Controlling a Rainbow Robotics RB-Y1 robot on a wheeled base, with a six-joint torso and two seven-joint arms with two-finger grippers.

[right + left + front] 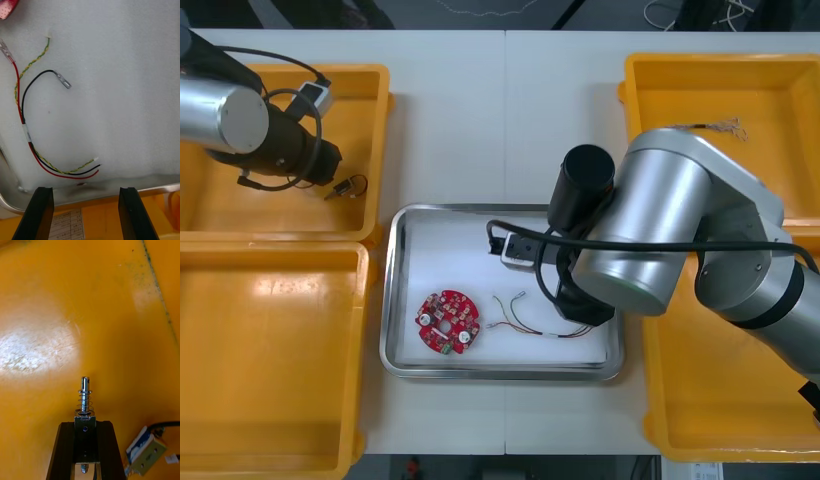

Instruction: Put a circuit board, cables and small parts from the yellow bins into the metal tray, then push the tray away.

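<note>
Yellow bins (280,330) flank the table, and between them sits the metal tray (392,300), its white lining showing. Over the tray's right side, close to the rim, hangs the right gripper (86,191), fingers spread wide and nothing between them. Down in the far left bin is the left gripper (85,427), fingers pinched on a small metal part (85,397), a sprung pin poking out past the tips. In the tray lies the red circuit board (448,321), and just beside it the cables (22,112), loose on the lining. A second part (144,450) with a black lead lies right beside the left fingers. The danger is that the pin is held by one end only and could swivel or slip out on the carry. The lead could snag on the lift, and the right arm crowds the tray.
</note>
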